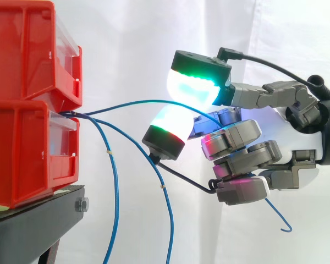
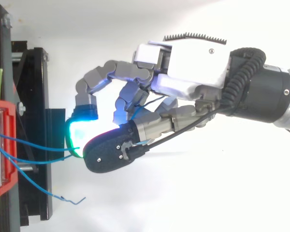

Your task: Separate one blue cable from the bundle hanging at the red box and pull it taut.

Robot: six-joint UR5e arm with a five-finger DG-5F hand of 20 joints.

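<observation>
Three thin blue cables [image 1: 116,181] came out of the gap between two stacked red plastic boxes [image 1: 27,148]. Two hung slack, curving downward just beside the boxes. The third cable [image 1: 148,102] arched across, not taut, into the curled fingers of the robot hand [image 1: 236,140]. Its hooked free end [image 1: 281,223] dangled below.

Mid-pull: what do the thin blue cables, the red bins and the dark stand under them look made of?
Thin blue cables: probably plastic-sheathed wire, smooth; they keep kinks and a hooked end. Red bins: moulded plastic, slightly glossy, ribbed walls, clear front panels. Dark stand: seemingly painted metal, matte, with a bolt at its edge.
</observation>
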